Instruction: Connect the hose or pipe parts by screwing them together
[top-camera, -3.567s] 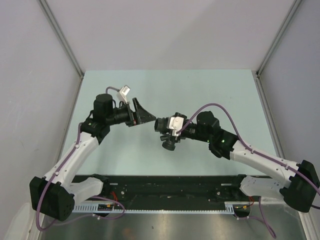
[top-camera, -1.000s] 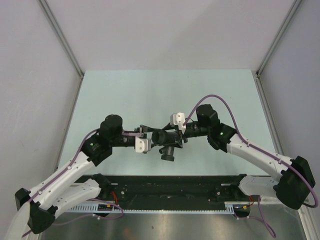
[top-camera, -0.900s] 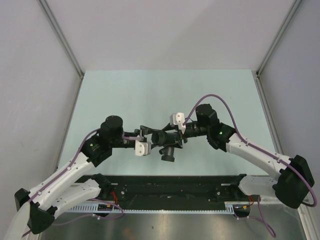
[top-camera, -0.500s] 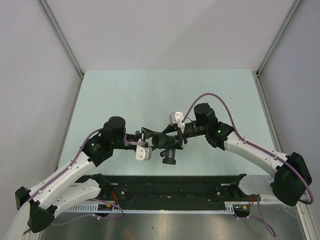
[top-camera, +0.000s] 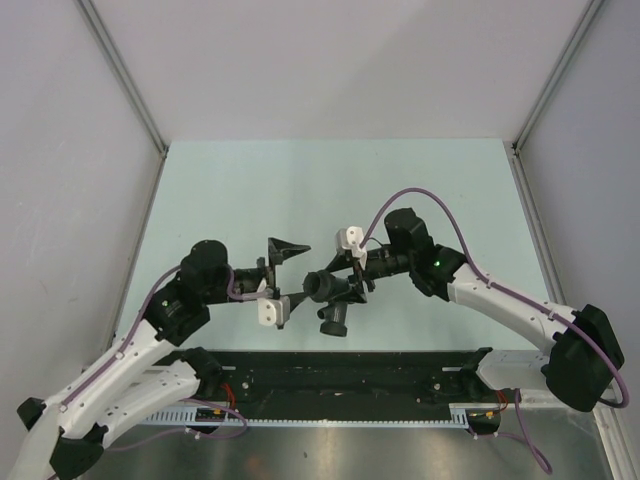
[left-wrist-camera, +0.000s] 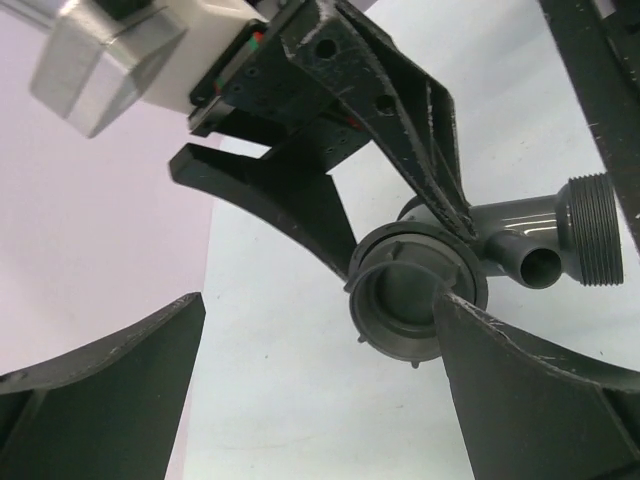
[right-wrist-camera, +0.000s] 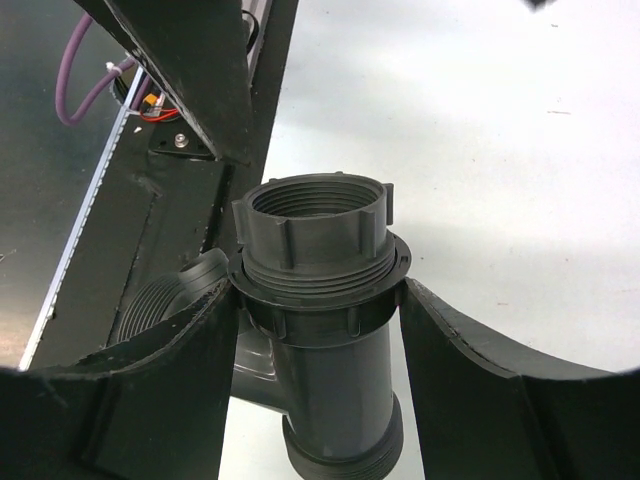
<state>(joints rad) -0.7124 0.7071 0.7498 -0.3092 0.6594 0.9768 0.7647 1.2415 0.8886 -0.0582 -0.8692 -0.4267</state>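
Gripping the grey branched pipe fitting (top-camera: 327, 290) just under its threaded collar, the right gripper (top-camera: 347, 283) holds it above the near part of the table (top-camera: 250, 180). Facing the fitting's round mouth, the left gripper (top-camera: 298, 274) has its jaws spread wide and holds nothing. Beyond, the pale green tabletop meets grey walls (top-camera: 330, 60).

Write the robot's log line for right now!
left gripper: open, gripping nothing | right gripper: shut on pipe fitting
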